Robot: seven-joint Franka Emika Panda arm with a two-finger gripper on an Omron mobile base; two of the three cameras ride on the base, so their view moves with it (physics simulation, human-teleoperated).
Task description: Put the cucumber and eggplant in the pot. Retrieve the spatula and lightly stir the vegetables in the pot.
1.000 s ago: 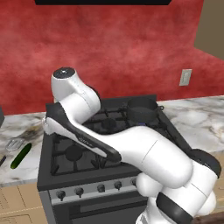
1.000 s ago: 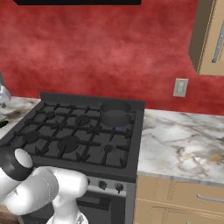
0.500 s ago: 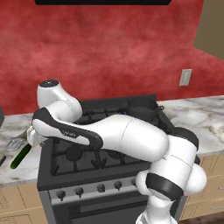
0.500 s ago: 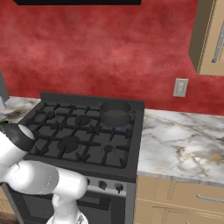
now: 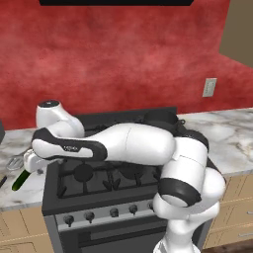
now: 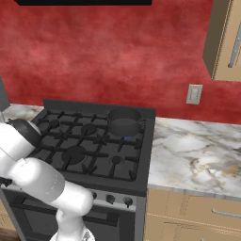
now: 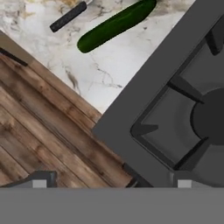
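The hand (image 7: 109, 183), fully open and empty, is shown above the stove's edge; the cucumber (image 7: 116, 25), lying on the tabletop (image 7: 87, 74), is judged stiff and smooth, best gripped mid-length.

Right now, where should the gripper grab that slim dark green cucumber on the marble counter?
Grip the slim dark green cucumber at its middle, coming straight down from above, open jaws set across its width. It lies flat on the marble counter, apart from the stove, with the thin dark spatula handle lying just beside it.
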